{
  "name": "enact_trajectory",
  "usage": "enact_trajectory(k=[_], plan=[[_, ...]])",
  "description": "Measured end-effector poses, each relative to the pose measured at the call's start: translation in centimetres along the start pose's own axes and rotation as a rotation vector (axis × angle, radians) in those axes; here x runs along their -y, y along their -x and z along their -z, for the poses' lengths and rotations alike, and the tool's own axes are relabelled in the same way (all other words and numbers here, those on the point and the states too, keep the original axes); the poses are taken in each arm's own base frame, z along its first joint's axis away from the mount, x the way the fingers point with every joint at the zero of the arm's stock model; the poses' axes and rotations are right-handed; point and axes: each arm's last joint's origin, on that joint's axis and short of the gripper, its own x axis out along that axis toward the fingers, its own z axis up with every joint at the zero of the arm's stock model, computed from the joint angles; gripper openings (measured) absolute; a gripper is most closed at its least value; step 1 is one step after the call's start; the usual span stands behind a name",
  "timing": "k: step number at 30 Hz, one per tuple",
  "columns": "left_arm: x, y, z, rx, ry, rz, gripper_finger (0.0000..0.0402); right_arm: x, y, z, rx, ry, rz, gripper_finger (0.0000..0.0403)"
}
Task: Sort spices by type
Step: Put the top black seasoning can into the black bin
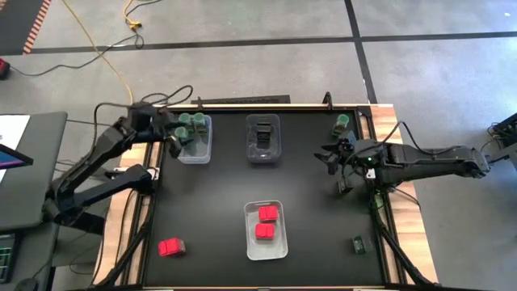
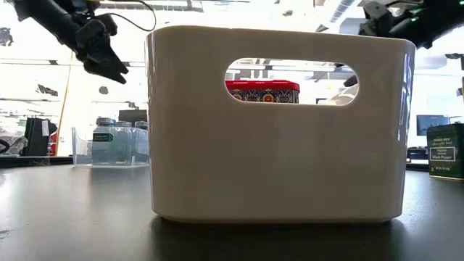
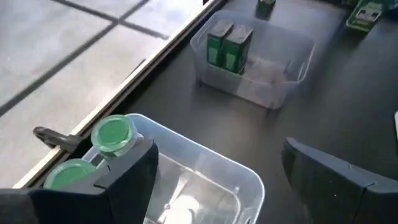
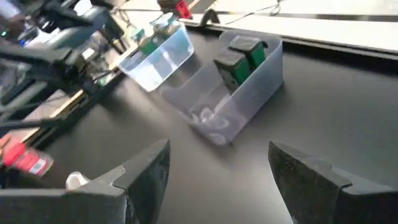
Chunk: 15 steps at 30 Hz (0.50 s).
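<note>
Green-lidded jars (image 1: 192,124) stand in the far-left clear bin (image 1: 202,149). They also show in the left wrist view (image 3: 113,134). My left gripper (image 1: 172,142) hangs open and empty just above that bin's left side (image 3: 219,149). Dark boxes (image 1: 262,136) stand in the far middle bin (image 1: 276,153). Two red packets (image 1: 266,221) lie in the near middle bin (image 1: 266,252). A loose red packet (image 1: 171,246), two loose dark boxes (image 1: 358,243) and a loose jar (image 1: 342,123) rest on the table. My right gripper (image 1: 329,158) is open and empty above the table, right of the middle bin (image 4: 219,149).
The black tabletop (image 1: 218,202) has bare room between the three bins. In the low view the near bin (image 2: 275,167) fills the middle, with a loose dark box (image 2: 446,150) to its right. The table's raised edges (image 1: 384,218) run along both sides.
</note>
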Motion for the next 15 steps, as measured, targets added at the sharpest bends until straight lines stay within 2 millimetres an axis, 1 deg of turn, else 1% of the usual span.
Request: enact_trajectory(k=[2,4,7,9,12,15], plan=[[0.3,0.4,0.5,0.051,0.002,-0.005,0.0324,-0.1,-0.6,-0.3,0.029,-0.017,0.009,0.0299],[0.6,1.1,0.9,0.110,0.008,-0.017,0.0324,-0.2,-1.2,-1.1,0.093,-0.051,0.008,0.0299],[1.0,2.3,1.0,0.189,-0.011,-0.032,0.0324,-0.1,-2.0,-2.5,0.211,-0.092,0.005,0.0299],[1.3,3.1,1.2,0.224,-0.036,-0.041,0.0324,0.0,-2.5,-3.6,0.288,-0.064,0.012,0.0299],[1.5,4.0,1.4,0.267,-0.054,-0.051,0.0324,-0.1,-2.8,-5.8,0.359,0.010,0.058,0.0299],[1.7,4.5,1.6,0.280,-0.051,-0.053,0.0324,-0.5,-2.8,-8.5,0.360,0.078,0.132,0.0299]])
